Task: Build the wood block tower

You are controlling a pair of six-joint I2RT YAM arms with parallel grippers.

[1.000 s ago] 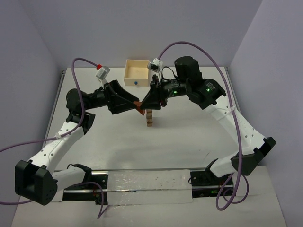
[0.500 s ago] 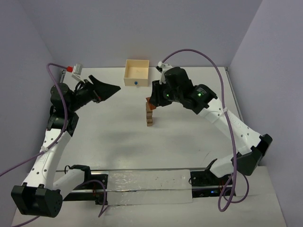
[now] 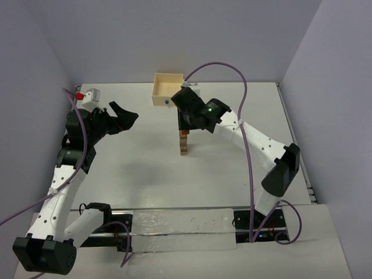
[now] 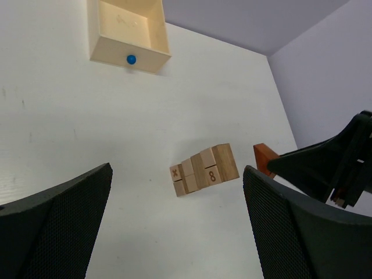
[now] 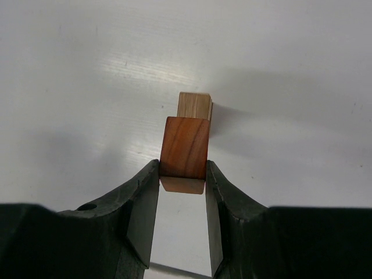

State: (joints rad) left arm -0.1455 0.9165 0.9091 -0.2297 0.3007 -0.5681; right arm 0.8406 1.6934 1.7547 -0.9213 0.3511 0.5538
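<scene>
Here the right gripper [image 5: 182, 174] pinches a reddish-brown wood block [image 5: 185, 145] just above the tower [image 3: 183, 143], which stands in the middle of the desk [image 3: 232, 168]. In the wrist view the block looks offset from the pale top block [image 5: 195, 106]. Better to square it over that face, lower it flat, then release gently. The left gripper [image 3: 125, 113] gapes wide, well apart, holding nothing.
</scene>
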